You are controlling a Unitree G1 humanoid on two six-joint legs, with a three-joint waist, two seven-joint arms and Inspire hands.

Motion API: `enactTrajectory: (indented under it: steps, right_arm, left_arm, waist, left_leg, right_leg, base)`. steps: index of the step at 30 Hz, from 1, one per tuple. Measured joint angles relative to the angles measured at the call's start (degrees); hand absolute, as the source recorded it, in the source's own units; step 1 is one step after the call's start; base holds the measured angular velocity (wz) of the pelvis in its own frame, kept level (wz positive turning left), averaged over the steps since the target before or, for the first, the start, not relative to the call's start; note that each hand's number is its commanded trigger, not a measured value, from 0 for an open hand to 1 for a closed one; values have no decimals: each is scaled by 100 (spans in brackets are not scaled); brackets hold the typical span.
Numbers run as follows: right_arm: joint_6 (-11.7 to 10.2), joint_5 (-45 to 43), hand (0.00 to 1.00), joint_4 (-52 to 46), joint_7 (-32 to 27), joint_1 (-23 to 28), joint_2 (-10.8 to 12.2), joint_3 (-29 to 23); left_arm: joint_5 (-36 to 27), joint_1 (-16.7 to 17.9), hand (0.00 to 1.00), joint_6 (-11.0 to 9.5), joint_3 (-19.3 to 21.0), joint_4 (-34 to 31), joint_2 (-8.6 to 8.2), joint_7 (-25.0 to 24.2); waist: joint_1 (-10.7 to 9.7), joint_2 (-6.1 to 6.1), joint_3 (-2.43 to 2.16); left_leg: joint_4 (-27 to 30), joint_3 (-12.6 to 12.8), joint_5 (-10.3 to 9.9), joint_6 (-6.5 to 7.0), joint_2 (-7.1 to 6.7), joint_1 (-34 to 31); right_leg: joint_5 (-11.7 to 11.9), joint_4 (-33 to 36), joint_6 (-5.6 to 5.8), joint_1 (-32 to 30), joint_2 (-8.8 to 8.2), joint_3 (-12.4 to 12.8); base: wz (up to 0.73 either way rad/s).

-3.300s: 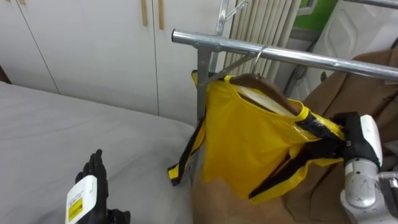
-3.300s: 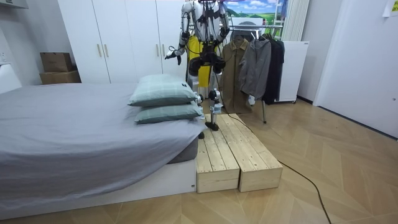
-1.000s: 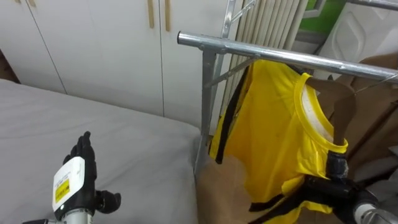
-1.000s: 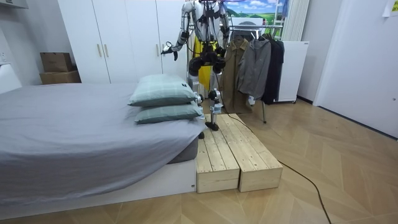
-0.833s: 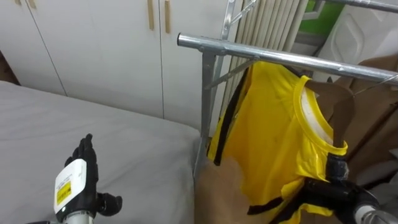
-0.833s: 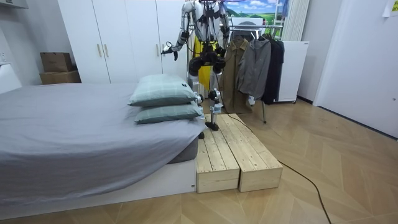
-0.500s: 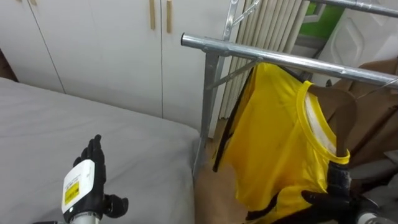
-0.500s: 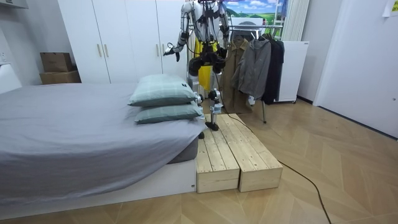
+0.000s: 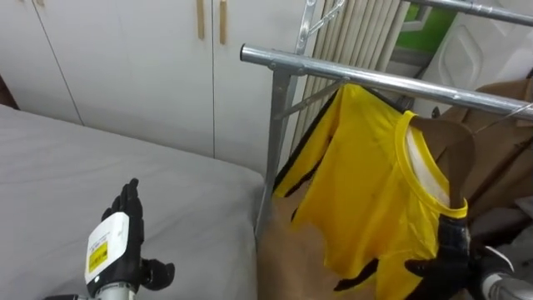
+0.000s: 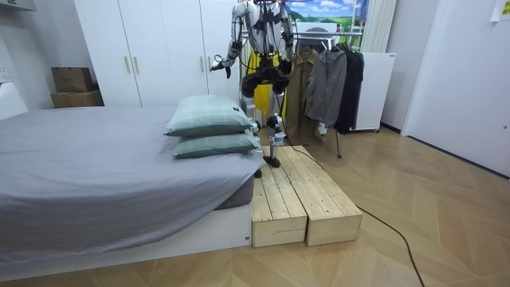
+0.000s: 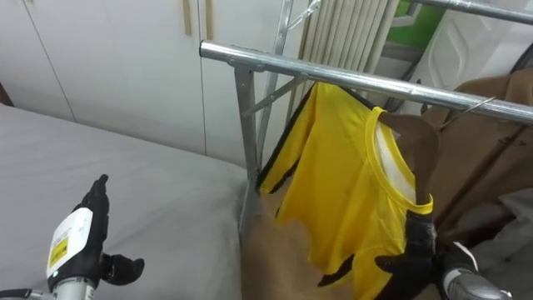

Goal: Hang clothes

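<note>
A yellow shirt (image 9: 366,183) with black trim hangs on a brown wooden hanger (image 9: 450,142) from the metal rail (image 9: 350,73) of a clothes rack. My right hand (image 9: 454,262) is low at the right, under the collar side, its dark fingers curled on the shirt's shoulder. In the right eye view the right hand (image 11: 412,254) sits against the same yellow shirt (image 11: 341,183). My left hand (image 9: 112,250) is raised over the bed at the lower left, fingers straight, holding nothing. In the room view I stand on a wooden platform (image 10: 303,199) beside the rack.
A grey bed (image 9: 83,175) lies to my left, with white wardrobe doors (image 9: 125,58) behind it. A brown coat (image 9: 508,108) hangs further along the rail. The rack's upright post (image 9: 273,142) stands just left of the shirt. Two pillows (image 10: 211,123) lie on the bed.
The shirt has turned from facing me to hanging edge-on under the rail, and its lower hem now flares left. My right hand dropped from shoulder height but is still at the shirt.
</note>
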Motion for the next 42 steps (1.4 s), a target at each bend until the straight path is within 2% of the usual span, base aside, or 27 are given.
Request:
enactTrajectory:
  steps: [6, 11, 15, 17, 22, 34, 42]
  right_arm:
    - [-138, -1937, 0, -306, -739, -194, -139, 31]
    - [-303, -2972, 0, -691, -1503, -228, -225, 58]
    - [-425, -3955, 0, -953, -2073, -200, -227, 54]
    - [-432, -4154, 0, -1049, -2246, -184, -227, 54]
    - [-436, -4240, 0, -1079, -2537, -184, -228, 55]
    - [-436, -4124, 0, -1079, -2539, -170, -229, 62]
    - [-436, -4123, 0, -1079, -2521, -168, -229, 62]
  left_arm:
    - [3, 9, 0, -170, -22, 1, 31, 99]
    - [-186, 8, 0, -324, -93, 3, 107, 233]
    - [-198, 37, 0, -377, -133, 2, 115, 236]
    - [-211, 37, 0, -377, -136, 1, 115, 236]
    - [-270, 32, 0, -376, -131, -2, 115, 234]
    - [-326, 7, 0, -344, -132, 0, 116, 223]
    - [-326, 5, 0, -308, -132, -2, 111, 219]
  waist:
    - [41, -7, 3]
    - [48, -2, 6]
    - [31, 37, 47]
    - [25, 38, 47]
    - [18, 38, 46]
    - [-31, 37, 45]
    - [-145, 39, 44]
  left_leg:
    - [5, 60, 0, 0, -5, -8]
    - [19, 66, 0, 0, -2, 15]
    - [10, 85, 0, 0, -2, 59]
    - [9, 88, 0, 0, 0, 50]
    - [4, 83, 0, 0, 5, 33]
    - [11, 73, 0, 0, 6, 14]
    - [10, 105, 0, 0, 6, 38]
  right_leg:
    - [-1, 85, 0, -30, 8, 50]
    - [0, 105, 0, -20, 10, 54]
    - [-1, 91, 1, -7, 16, 72]
    - [-1, 91, 1, -2, 17, 72]
    - [0, 84, 0, -5, 18, 64]
    - [0, 82, 0, -5, 14, 50]
    - [0, 90, 0, -2, 19, 78]
  base:
    - [-5]
    - [0]
    - [0]
    - [0]
    - [0]
    - [0]
    - [-1]
